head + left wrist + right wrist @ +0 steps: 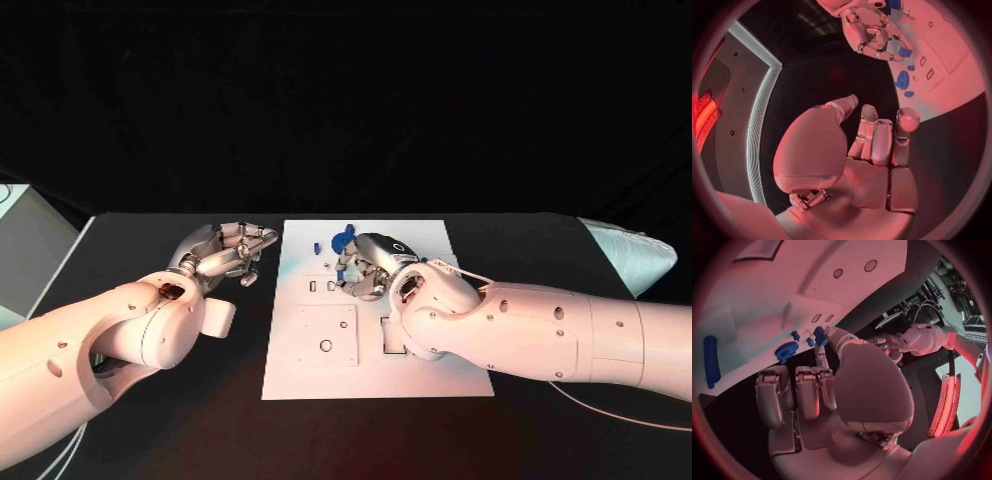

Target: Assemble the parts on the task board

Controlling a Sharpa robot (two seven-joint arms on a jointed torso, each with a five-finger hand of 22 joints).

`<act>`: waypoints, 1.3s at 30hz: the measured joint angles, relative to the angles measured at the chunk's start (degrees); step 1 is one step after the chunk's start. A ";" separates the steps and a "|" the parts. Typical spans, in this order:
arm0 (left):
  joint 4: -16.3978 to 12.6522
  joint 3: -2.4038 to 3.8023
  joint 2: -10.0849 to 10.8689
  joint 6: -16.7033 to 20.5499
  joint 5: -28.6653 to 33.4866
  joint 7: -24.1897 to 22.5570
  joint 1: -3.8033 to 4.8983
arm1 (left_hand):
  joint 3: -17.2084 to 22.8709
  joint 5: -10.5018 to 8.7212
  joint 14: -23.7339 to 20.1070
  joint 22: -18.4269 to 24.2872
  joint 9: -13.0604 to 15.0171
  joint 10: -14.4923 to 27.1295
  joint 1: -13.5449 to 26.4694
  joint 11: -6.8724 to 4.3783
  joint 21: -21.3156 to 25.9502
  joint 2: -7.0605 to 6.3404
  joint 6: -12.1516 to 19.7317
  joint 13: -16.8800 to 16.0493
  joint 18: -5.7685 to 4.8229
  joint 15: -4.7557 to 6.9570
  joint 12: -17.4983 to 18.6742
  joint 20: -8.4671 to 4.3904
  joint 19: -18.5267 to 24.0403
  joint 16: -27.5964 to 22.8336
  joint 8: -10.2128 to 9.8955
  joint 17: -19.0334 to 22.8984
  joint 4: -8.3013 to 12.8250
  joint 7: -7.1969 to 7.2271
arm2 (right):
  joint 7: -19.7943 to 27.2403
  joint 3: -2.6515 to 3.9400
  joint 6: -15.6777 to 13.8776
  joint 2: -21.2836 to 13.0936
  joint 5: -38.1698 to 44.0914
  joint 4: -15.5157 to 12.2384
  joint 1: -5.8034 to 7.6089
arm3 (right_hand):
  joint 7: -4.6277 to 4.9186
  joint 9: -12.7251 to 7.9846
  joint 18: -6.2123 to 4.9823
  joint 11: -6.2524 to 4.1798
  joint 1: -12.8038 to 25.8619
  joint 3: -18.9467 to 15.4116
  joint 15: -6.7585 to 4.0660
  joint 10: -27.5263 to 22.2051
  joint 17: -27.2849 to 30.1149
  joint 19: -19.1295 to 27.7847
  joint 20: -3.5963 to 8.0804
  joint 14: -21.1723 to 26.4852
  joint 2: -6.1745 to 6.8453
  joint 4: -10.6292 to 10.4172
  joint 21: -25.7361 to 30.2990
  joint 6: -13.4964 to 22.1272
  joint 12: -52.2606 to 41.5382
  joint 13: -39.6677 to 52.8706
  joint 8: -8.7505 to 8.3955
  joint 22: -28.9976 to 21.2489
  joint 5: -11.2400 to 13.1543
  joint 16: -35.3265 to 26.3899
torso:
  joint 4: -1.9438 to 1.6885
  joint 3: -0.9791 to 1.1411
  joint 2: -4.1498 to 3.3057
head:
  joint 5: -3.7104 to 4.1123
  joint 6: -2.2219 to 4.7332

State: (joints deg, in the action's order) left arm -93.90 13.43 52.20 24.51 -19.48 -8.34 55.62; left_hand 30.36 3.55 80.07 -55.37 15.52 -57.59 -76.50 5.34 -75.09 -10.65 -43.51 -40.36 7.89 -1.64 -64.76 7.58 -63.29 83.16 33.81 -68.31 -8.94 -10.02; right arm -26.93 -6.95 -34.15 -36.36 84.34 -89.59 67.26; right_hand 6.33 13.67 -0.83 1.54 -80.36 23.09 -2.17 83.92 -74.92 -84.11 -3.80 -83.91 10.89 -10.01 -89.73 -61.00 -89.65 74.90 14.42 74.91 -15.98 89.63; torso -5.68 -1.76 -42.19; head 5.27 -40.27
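Right wrist view shows a long blue bar that the head view hides. Right hand pinches a small blue part over the task board. Left hand curled, holding nothing, over the worktop.

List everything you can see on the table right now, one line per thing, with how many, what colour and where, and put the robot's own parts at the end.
Task board: one, white, middle of the black table.
Gear-shaped part: one, blue, lying on the board near its far edge, in front of the right hand.
Long bar part: one, blue, lying on the board apart from the others.
Small parts: at least two, blue, on the board beside the gear.
Block part: one, blue, pinched in the right hand's fingertips over the board.
Table: one, black, under everything.
Left hand: one, silver, off the board's left edge, holding nothing, fingers loosely curled.
Right hand: one, silver, over the board's far half, holding the block part.
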 measured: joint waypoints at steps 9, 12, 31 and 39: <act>0.03 0.00 0.04 -0.97 -0.28 0.44 0.00 | 0.00 0.00 0.19 -0.34 -0.01 -0.01 0.00 0.01 -0.23 0.00 0.00 -0.01 0.00 0.19 -0.02 0.11 -0.30 0.22 0.00 -0.22 0.00 0.00 | -0.72 0.00 -1.40 1.34 1.66 1.72 -0.81 | -0.01 0.00 0.00 0.00 0.29 -0.07 0.00 0.00 0.00 0.00 0.00 0.00 0.29 0.06 0.00 0.01 0.00 0.00 0.45 0.00 -0.34 0.00 | 0.00 -0.05 0.02 | -0.02 -0.70; 0.12 0.00 0.02 -1.21 -0.32 0.52 0.00 | 0.00 0.00 0.19 -0.34 -0.01 -0.01 0.00 0.01 -0.23 0.00 0.00 0.03 0.00 0.19 -0.02 0.11 -0.31 0.22 0.00 -0.22 0.00 0.00 | -0.86 -0.08 -1.72 1.68 2.03 2.22 -1.03 | -0.02 0.00 0.00 0.00 0.29 -0.08 0.00 0.00 0.00 0.00 0.00 0.00 0.30 0.06 0.00 0.02 0.00 0.04 0.45 0.00 -0.34 0.00 | 0.01 -0.04 0.02 | -0.03 -0.82; 0.27 0.00 0.05 -1.94 -0.48 0.79 -0.01 | 0.00 0.00 0.40 -0.43 -0.07 0.00 0.00 0.01 -0.23 0.00 0.23 0.28 0.01 -0.02 -0.02 0.00 -0.41 0.22 0.00 -0.44 0.01 -0.18 | -1.35 -0.36 -2.49 3.53 3.55 4.83 -2.20 | -0.20 0.00 0.00 0.00 0.68 -0.09 0.00 0.00 0.01 0.00 -0.01 0.00 0.69 0.06 0.00 0.20 0.00 0.03 1.53 0.04 -0.66 0.00 | 0.02 0.04 0.04 | -0.01 -1.21; 0.30 0.00 0.05 -2.01 -0.52 0.85 -0.01 | 0.00 0.00 0.40 -0.52 -0.07 0.00 0.00 0.01 -0.23 0.00 0.40 0.28 0.01 -0.02 -0.02 -0.09 -0.51 0.22 0.00 -0.60 0.01 0.00 | -1.36 -0.32 -2.50 3.69 3.85 5.08 -2.48 | -0.21 0.00 0.00 0.00 0.75 -0.10 0.00 0.00 0.01 0.00 -0.01 0.00 0.76 0.06 0.00 0.21 0.00 0.03 1.58 0.03 -0.65 0.00 | 0.05 0.05 0.04 | -0.28 -1.38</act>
State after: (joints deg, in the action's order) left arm -93.60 13.43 52.25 22.50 -20.00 -7.49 55.61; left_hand 30.36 3.55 80.47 -55.89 15.45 -57.59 -76.51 5.36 -75.32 -10.65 -43.10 -40.08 7.89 -1.65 -64.78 7.48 -63.79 83.38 33.81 -68.91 -8.94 -10.03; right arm -28.29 -7.27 -36.65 -32.67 88.19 -84.51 64.78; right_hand 6.12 13.67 -0.83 1.55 -79.61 22.99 -2.17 83.92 -74.91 -84.10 -3.81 -83.91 11.65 -9.95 -89.73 -60.79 -89.65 74.93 16.00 74.94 -16.63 89.63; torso -5.63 -1.71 -42.15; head 4.99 -41.65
